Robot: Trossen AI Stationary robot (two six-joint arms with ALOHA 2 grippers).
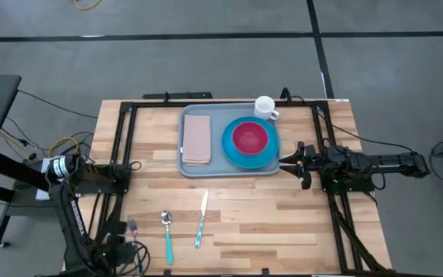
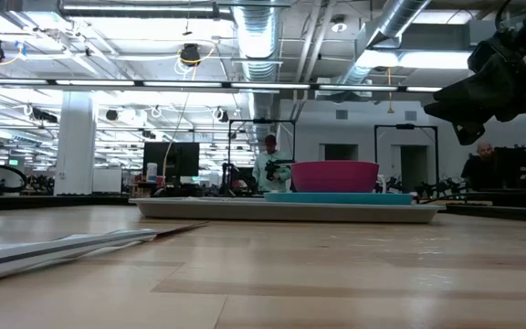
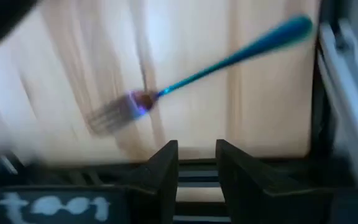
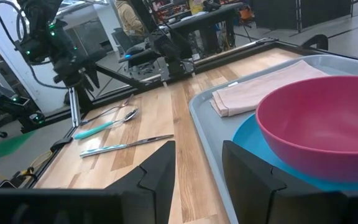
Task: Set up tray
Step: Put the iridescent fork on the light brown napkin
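High view first, since it sorts out who's closest to what. My left gripper is down at the near left corner of the table, right over the fork. The left wrist view shows the fork just ahead of the fingertips, lying at a slant across them, tines toward the blurry side and teal handle running away toward the frame rail. The fingers are parted with a narrow gap, holding nothing.

The tray sits at the far middle of the table, long axis running left to right, already carrying the napkin and the blue plate with the red bowl. So the tray lies up and to the right from the fork, well apart.

The right gripper waits just beside the tray's right edge, fingers apart and empty. The spoon and knife lie near the front edge, handles toward me.

My guess is that the left arm takes the fork; I'd want to rotate the wrist to square up with that slanted handle.
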